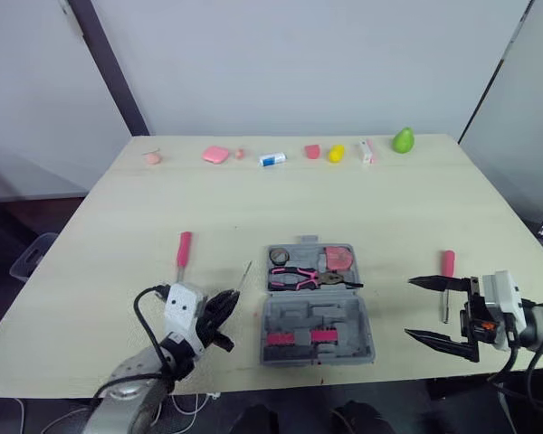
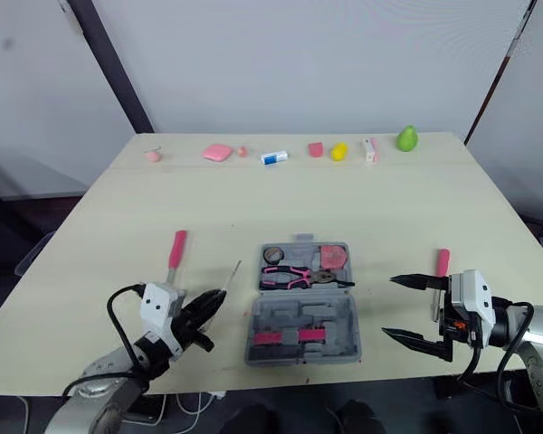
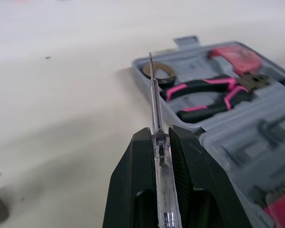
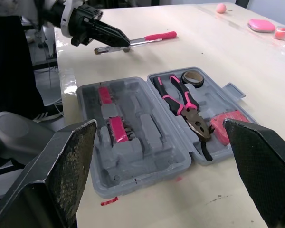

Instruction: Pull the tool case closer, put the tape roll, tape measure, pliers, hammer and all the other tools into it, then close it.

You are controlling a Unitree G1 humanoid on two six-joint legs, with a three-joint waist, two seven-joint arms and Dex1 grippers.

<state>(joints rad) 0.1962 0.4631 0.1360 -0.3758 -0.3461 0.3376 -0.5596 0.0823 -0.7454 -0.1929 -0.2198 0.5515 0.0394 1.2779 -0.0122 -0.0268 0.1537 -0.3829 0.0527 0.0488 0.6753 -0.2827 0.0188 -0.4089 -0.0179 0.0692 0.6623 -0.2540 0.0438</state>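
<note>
One screwdriver (image 3: 154, 97) is pinched by the left gripper (image 3: 160, 135). The right gripper (image 1: 409, 307) is held spread. One pliers (image 1: 309, 278) is seen in the tool case (image 1: 273, 336).

Head stereo looking down, wrist cameras close, sharing case (image 1: 344, 312)

pale wooden table (image 1: 118, 235), white wall (image 1: 299, 63)

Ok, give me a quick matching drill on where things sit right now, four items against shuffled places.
Items:
1. clear screwdriver
2. pliers
3. pink-handled tool right of the case
4. green fruit

Places:
A. inside the open tool case
B. at the table far edge
C. clamped in the left gripper
D. lying by the open right gripper

Pairs: 1-C, 2-A, 3-D, 4-B
</note>
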